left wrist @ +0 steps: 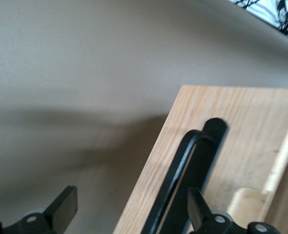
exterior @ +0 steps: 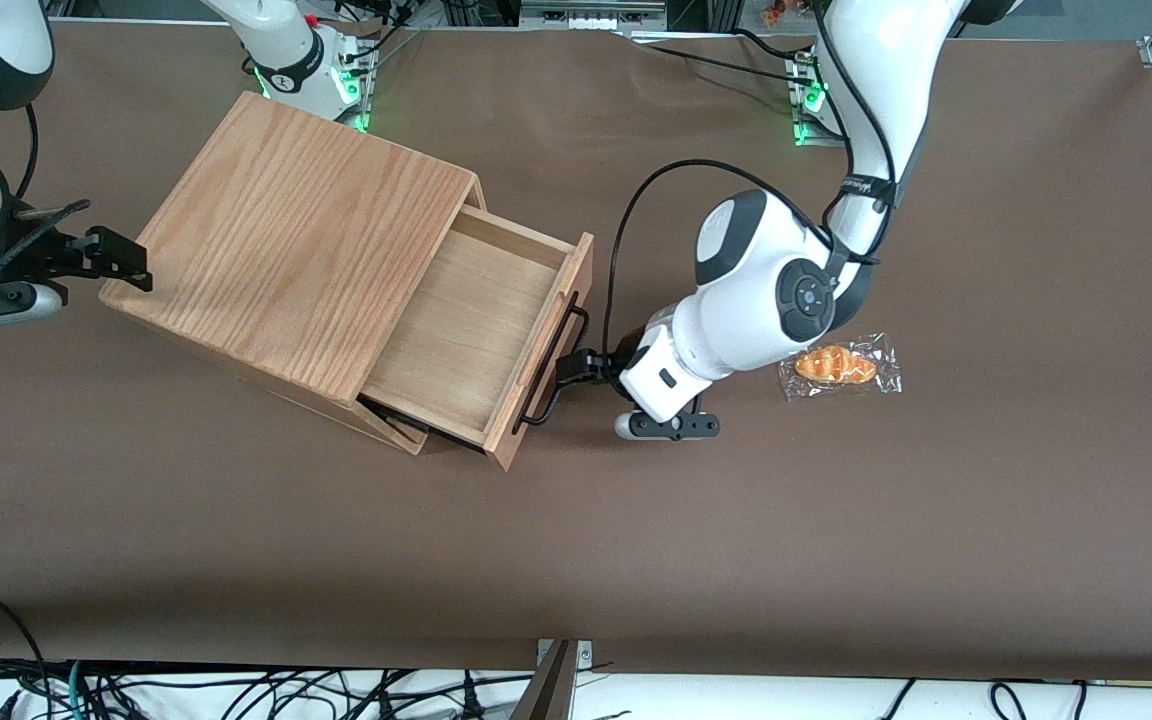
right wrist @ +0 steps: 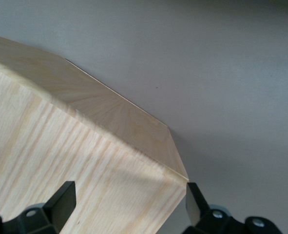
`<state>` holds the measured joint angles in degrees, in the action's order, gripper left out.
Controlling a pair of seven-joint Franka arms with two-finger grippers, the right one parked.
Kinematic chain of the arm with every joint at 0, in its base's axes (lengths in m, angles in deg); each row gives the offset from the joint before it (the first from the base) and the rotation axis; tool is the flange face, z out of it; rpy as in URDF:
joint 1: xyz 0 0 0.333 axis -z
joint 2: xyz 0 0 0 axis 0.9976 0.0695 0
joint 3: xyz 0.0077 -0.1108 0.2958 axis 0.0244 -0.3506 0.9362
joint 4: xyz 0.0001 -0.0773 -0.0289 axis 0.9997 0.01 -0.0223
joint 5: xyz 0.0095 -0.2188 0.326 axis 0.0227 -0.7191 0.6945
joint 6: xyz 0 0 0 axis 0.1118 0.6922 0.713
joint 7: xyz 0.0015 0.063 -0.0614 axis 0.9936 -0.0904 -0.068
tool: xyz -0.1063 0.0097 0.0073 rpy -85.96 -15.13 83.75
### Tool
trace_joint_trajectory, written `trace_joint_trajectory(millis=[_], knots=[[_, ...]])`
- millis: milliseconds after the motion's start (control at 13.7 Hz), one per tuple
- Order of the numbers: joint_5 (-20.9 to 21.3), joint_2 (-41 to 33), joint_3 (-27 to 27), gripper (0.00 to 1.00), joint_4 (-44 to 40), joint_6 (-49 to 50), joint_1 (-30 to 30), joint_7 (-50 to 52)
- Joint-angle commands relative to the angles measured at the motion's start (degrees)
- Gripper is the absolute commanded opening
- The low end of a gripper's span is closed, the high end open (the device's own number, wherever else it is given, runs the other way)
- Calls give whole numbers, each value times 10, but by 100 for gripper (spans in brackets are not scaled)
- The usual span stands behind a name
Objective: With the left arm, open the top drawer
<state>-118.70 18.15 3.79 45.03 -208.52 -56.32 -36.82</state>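
The top drawer (exterior: 476,320) is showing pale smooth wood with a black metal handle (exterior: 558,360); the gripper (exterior: 576,366), by that handle, is looking matt black, and the bench (exterior: 836,560) is wearing matt brown covering.

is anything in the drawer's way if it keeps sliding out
Nothing visible. The gripper is at the handle of the drawer, already pulled well out. In front of it lies only bare table; the wrapped bread sits well clear.

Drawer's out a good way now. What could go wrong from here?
1. The pincer is open at the handle, with only one finger past the bar; it may slip off if pulled further.
2. The drawer is already far out of the case; more pull might drag it free.
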Motion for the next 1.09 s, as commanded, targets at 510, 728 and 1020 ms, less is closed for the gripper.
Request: trace_joint_trajectory(millis=[510, 728, 1020], knots=[[61, -90, 2, 100, 4, 243, -161, -92], [106, -102, 3, 100, 4, 336, -255, -218], [190, -108, 2, 100, 4, 367, -332, -348]])
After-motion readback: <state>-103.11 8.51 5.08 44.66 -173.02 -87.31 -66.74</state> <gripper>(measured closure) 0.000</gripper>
